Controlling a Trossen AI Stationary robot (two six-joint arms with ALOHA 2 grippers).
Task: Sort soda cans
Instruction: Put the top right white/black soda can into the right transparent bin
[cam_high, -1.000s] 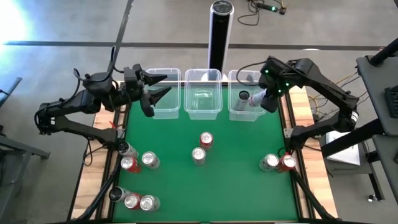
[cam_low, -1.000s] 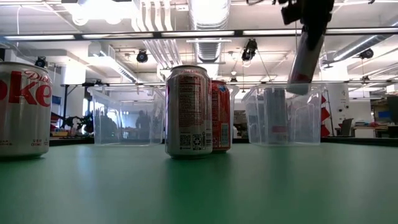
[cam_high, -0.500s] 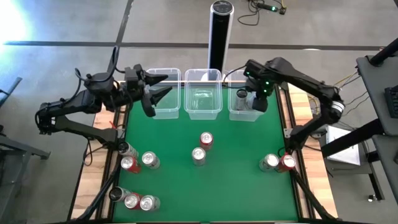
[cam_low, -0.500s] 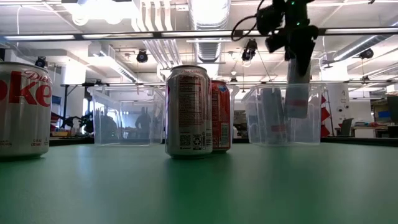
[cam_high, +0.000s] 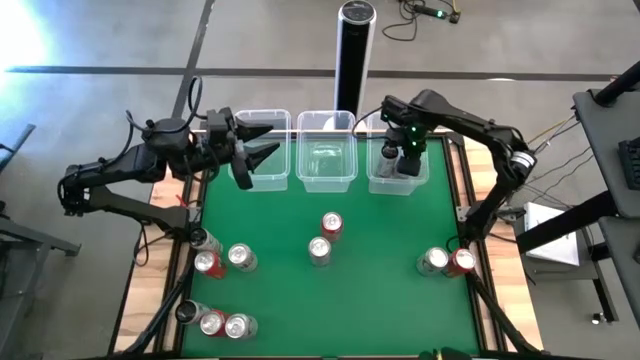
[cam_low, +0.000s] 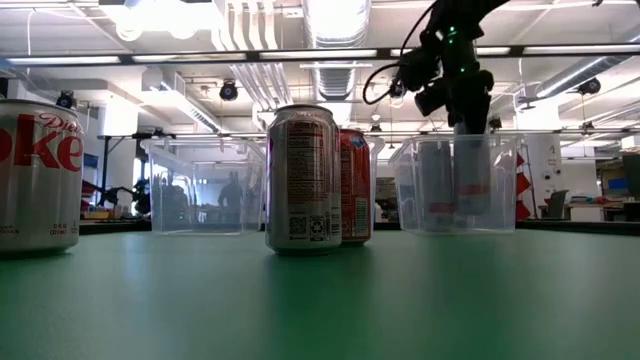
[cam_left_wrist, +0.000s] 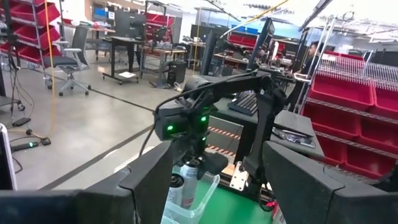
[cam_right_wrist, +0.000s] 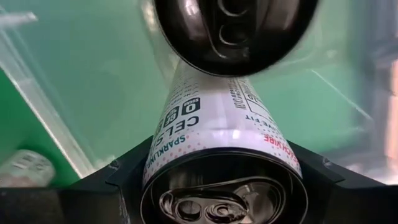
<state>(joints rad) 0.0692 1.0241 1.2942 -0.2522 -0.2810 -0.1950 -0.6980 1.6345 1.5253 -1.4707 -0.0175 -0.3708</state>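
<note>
My right gripper (cam_high: 406, 160) clasps a slim white sparkling-water can (cam_right_wrist: 214, 127) upright, long axis vertical, inside the right-hand clear tub (cam_high: 378, 183) beside another can (cam_high: 389, 152). My left gripper (cam_high: 255, 148) hovers open over the left tub (cam_high: 270, 182).

The right arm reaches across from the table's right side, elbow bent, wrist turned straight down at the far edge; the right gripper (cam_high: 406, 158) has its fingers closed around a slim white can (cam_right_wrist: 219, 134); the left arm stretches in from the left, held level; the left gripper (cam_high: 258, 149) hangs with fingers spread apart.
</note>
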